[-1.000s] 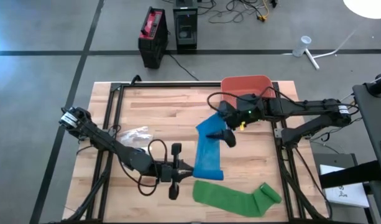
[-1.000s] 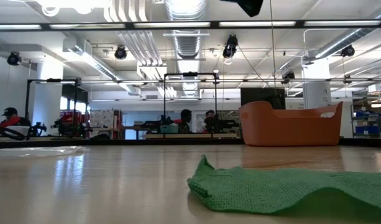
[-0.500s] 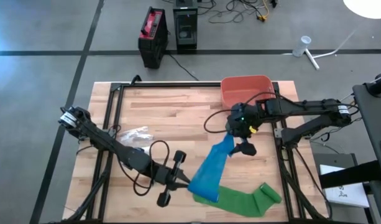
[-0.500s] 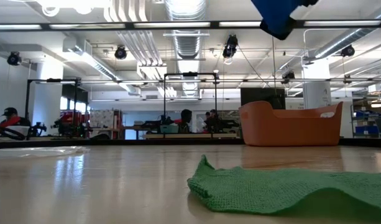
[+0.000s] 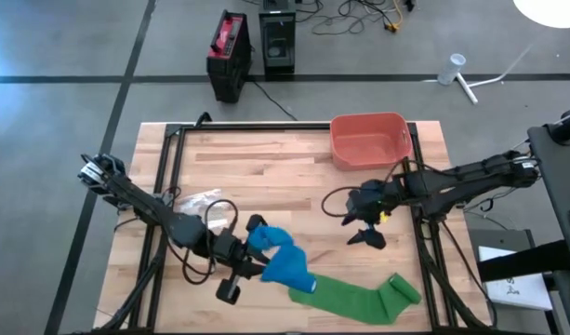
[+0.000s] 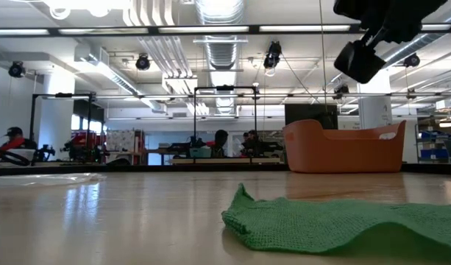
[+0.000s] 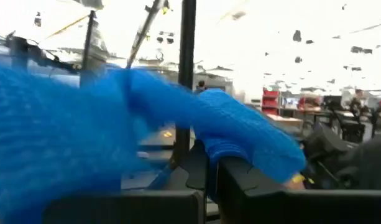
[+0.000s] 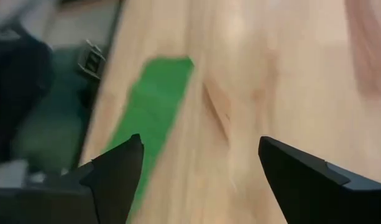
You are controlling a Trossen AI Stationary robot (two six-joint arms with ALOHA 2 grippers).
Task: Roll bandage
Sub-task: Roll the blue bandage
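Left gripper (image 5: 250, 263) was clamped on the crumpled blue mesh bandage (image 5: 283, 261), hanging over the wooden table (image 5: 266, 172) beside the flat green bandage (image 5: 354, 295). Right gripper (image 5: 359, 228) hovered empty, jaws wide, near the orange bin (image 5: 368, 140).

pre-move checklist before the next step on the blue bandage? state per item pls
1. Left gripper shut on the blue bandage: ok, the cloth drapes over its fingers in the left wrist view.
2. Right gripper open and empty: ok, nothing between the fingers in its wrist view.
3. Blue bandage flat enough to roll: not ok, it hangs folded over in the air.
4. Blue bandage apart from the green bandage: not ok, from above its lower end overlaps the green one's left end.
5. Orange bin away from the working area: ok, it stands at the far edge.
6. Clear plastic wrapper free of the left arm: cannot tell.
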